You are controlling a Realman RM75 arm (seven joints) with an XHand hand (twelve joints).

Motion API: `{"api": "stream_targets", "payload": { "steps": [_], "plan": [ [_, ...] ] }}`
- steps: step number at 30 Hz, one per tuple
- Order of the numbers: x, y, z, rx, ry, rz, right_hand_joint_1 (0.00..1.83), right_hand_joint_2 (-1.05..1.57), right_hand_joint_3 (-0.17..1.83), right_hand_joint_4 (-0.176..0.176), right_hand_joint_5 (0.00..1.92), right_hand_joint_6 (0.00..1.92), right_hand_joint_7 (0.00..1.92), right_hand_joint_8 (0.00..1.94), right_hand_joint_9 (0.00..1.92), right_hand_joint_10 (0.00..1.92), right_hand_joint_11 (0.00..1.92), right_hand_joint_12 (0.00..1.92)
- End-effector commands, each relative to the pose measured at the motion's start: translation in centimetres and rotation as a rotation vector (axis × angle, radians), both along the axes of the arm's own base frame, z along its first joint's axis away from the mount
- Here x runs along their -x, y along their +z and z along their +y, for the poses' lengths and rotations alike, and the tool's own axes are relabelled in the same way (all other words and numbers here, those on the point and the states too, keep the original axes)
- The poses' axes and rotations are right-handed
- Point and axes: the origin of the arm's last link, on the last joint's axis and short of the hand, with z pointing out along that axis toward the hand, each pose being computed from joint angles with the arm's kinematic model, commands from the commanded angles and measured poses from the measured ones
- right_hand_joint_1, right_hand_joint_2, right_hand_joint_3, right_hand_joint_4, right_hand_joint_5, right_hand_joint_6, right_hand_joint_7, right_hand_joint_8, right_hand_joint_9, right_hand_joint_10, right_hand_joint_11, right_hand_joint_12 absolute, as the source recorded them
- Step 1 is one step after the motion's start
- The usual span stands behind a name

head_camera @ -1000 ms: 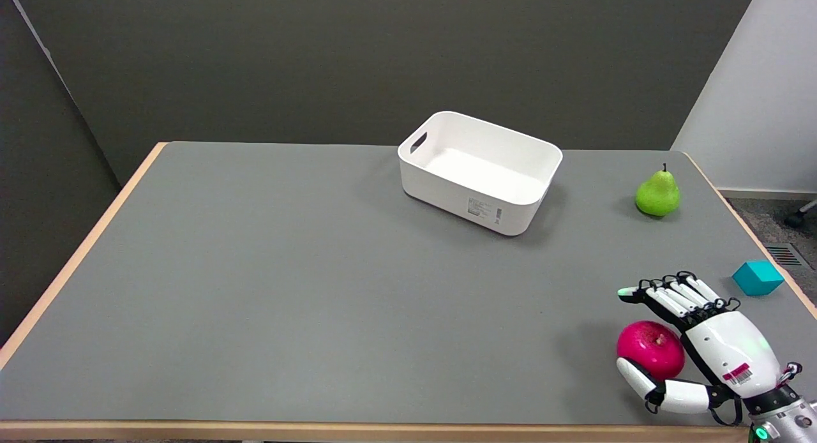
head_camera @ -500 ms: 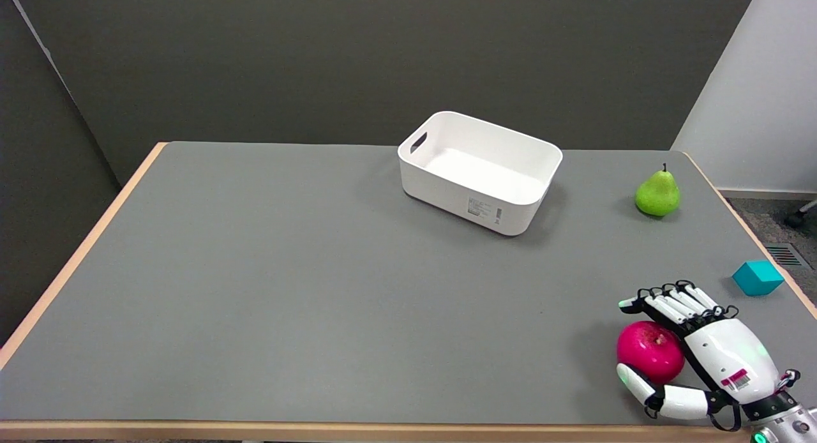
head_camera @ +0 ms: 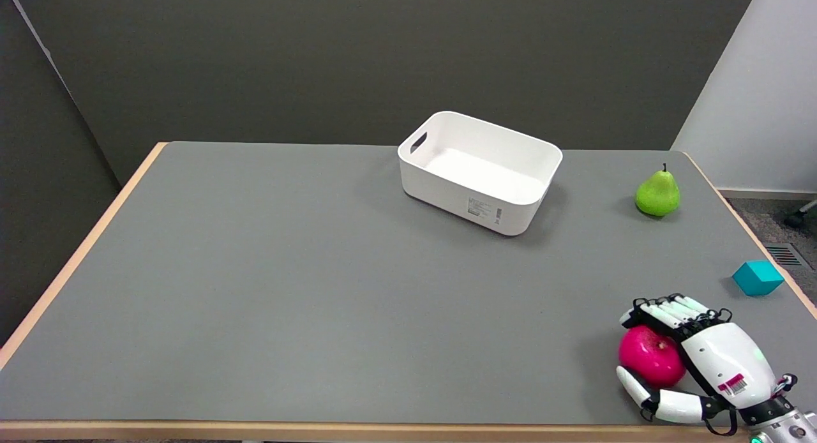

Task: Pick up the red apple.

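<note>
The red apple (head_camera: pixel 650 359) sits on the grey table (head_camera: pixel 319 290) near its front right corner. My right hand (head_camera: pixel 708 360) reaches in from the lower right and wraps around it. The fingers (head_camera: pixel 660 310) curl over the apple's far top side and touch it. The thumb (head_camera: pixel 638 392) lies against its near lower side. The apple's far edge is partly hidden behind the fingers. The apple still rests on the table top.
A white bin (head_camera: pixel 480 172) stands at the back middle of the table. A green pear (head_camera: pixel 657 194) stands at the back right, and a teal cube (head_camera: pixel 757 277) lies near the right edge, just beyond my hand. The front edge runs close under the hand.
The fingers have dropped from above the apple onto its top, and the thumb has stayed at the near side. The hand has sunk and moved slightly nearer; the apple has barely shifted.
</note>
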Motion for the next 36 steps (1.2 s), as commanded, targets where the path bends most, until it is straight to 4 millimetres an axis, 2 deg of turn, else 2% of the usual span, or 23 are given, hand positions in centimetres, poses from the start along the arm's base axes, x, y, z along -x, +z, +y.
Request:
{"api": "stream_targets", "payload": {
  "steps": [1,3,5,7,9,10,11,12,14,16,19,22,24,28,32,36],
  "plan": [
    [-0.5,-0.7,-0.2,-0.060,0.118,0.058,0.68,0.75,0.84,0.047,0.63,1.35,0.82,1.15,0.78,1.41,0.71,1.91],
    [-0.6,-0.8,-0.2,-0.063,0.139,0.064,0.91,1.01,0.54,0.130,0.72,1.51,0.85,1.20,0.81,1.43,0.65,1.92],
    [-0.7,-0.9,-0.2,-0.065,0.162,0.066,0.96,0.91,0.72,0.064,0.77,1.53,0.96,1.60,0.97,1.71,0.49,1.92],
    [-0.8,-1.0,-0.3,-0.066,0.188,0.069,0.99,0.82,0.90,0.029,0.81,1.57,0.87,1.90,0.92,1.92,0.42,1.92],
    [-1.0,-1.0,-0.5,-0.068,0.214,0.074,1.00,0.77,1.00,0.006,0.83,1.61,0.90,1.93,0.97,1.92,0.43,1.92],
    [-1.2,-1.0,-0.6,-0.071,0.231,0.075,0.97,0.76,0.99,-0.007,0.85,1.67,0.92,1.94,1.01,1.92,0.45,1.92],
    [-1.3,-1.0,-0.7,-0.072,0.242,0.077,0.90,0.78,0.89,-0.024,0.90,1.78,0.97,1.94,1.07,1.92,0.49,1.92],
    [-1.5,-1.0,-0.9,-0.075,0.254,0.079,0.88,0.78,0.85,-0.026,0.92,1.83,0.99,1.94,1.10,1.92,0.51,1.92],
    [-1.7,-1.0,-1.2,-0.081,0.274,0.080,0.89,0.78,0.84,-0.011,0.92,1.88,1.02,1.94,1.14,1.92,0.56,1.92],
    [-2.1,-0.9,-1.7,-0.086,0.296,0.079,0.95,0.79,0.80,0.025,0.94,1.92,1.07,1.94,1.20,1.92,0.68,1.92],
    [-3.2,-0.7,-2.8,-0.095,0.350,0.086,0.97,0.76,0.81,0.044,0.99,1.92,1.12,1.94,1.25,1.92,0.81,1.92],
    [-4.9,-0.4,-4.1,-0.106,0.422,0.097,1.04,0.68,0.95,0.040,1.03,1.92,1.16,1.94,1.30,1.92,0.97,1.92],
    [-6.3,0.1,-5.3,-0.109,0.463,0.117,1.05,0.67,0.95,0.039,1.06,1.92,1.19,1.94,1.33,1.92,1.06,1.92],
    [-8.7,0.7,-7.9,-0.126,0.490,0.141,1.06,0.67,0.95,0.037,1.07,1.92,1.20,1.94,1.34,1.92,1.11,1.92],
    [-12.0,1.6,-10.9,-0.128,0.512,0.185,1.07,0.67,0.96,0.035,1.08,1.92,1.21,1.94,1.35,1.92,1.14,1.92],
    [-15.0,2.7,-12.3,-0.110,0.507,0.254,1.07,0.67,0.96,0.034,1.08,1.92,1.21,1.94,1.35,1.92,1.15,1.92]
  ]
}}
